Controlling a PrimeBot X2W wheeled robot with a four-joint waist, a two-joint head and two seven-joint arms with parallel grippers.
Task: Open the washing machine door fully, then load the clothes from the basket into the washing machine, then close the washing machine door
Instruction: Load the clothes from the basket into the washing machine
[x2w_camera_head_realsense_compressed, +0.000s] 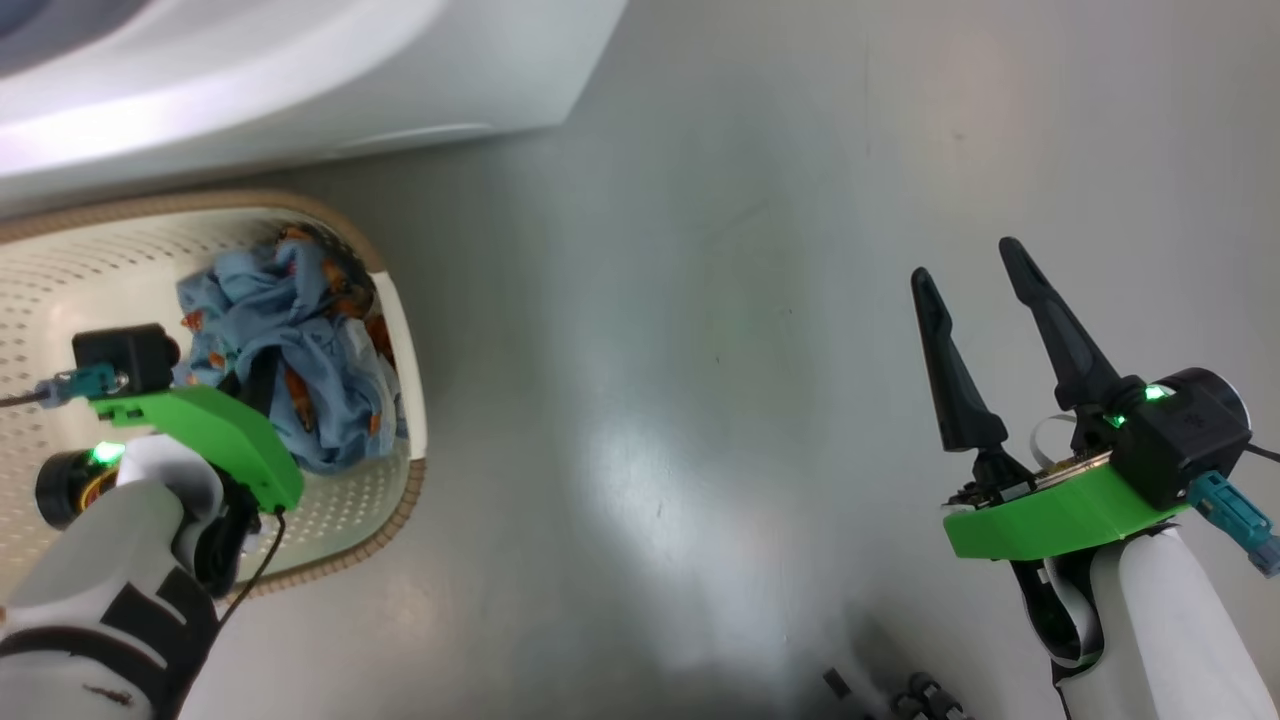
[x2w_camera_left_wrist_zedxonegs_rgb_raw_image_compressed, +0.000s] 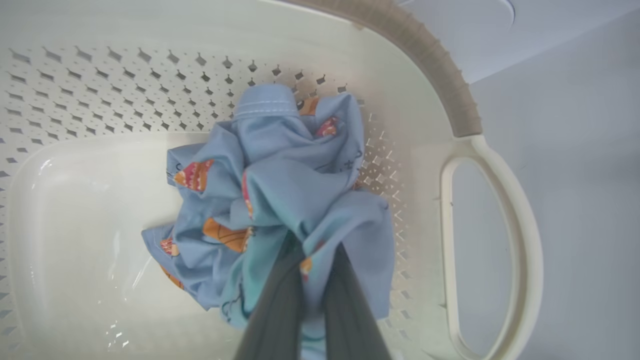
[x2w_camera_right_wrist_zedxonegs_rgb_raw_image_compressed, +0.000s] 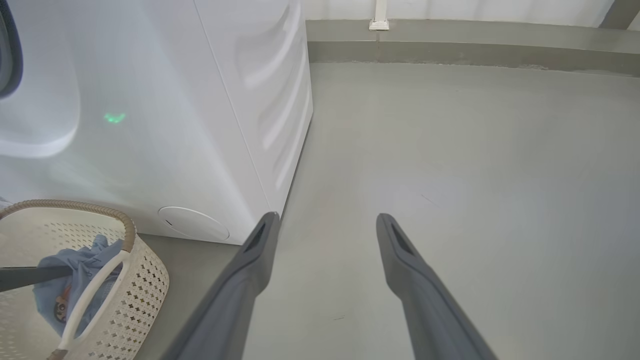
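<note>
Left gripper (x2w_camera_left_wrist_zedxonegs_rgb_raw_image_compressed: 314, 247) pinches the blue clothes (x2w_camera_left_wrist_zedxonegs_rgb_raw_image_compressed: 285, 185) inside the basket (x2w_camera_left_wrist_zedxonegs_rgb_raw_image_compressed: 450, 85) beside the washer (x2w_camera_right_wrist_zedxonegs_rgb_raw_image_compressed: 165, 100); right gripper (x2w_camera_head_realsense_compressed: 965, 263), its 2 fingers (x2w_camera_head_realsense_compressed: 1060, 330) spread, hovers over the grey floor (x2w_camera_head_realsense_compressed: 700, 400).

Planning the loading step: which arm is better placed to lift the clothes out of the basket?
Left. The left gripper is shut on the clothes inside the basket; the right gripper hangs open over the floor, apart from the basket.
</note>
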